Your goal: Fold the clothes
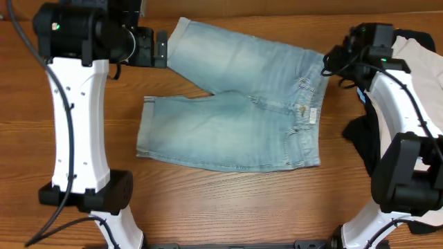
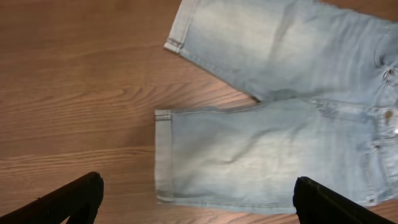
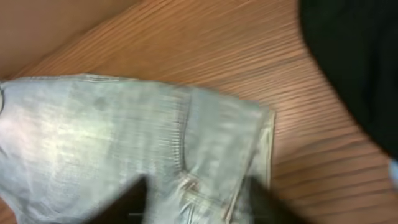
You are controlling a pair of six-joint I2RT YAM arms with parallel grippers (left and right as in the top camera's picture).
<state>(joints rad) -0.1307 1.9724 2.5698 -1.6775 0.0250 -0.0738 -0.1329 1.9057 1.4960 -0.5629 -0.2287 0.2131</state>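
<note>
Overhead view: the denim shorts (image 1: 235,124) lie spread flat mid-table (image 1: 208,207), legs pointing left and waistband to the right. The left gripper (image 1: 161,48) sits just beside the far leg's hem, and the right gripper (image 1: 331,63) is at the far corner of the waistband. Cream trousers (image 1: 419,59) and a black garment (image 1: 363,138) lie at the right edge.

Left wrist view: two dark fingers (image 2: 68,202) stand wide apart at the bottom corners, released and holding nothing. Both cuffed legs lie below on the wood.

Right wrist view: the picture is blurred. The fingertips (image 3: 127,202) are spread apart with waistband denim showing between them; I cannot tell whether they touch it. The black garment fills the upper right.
</note>
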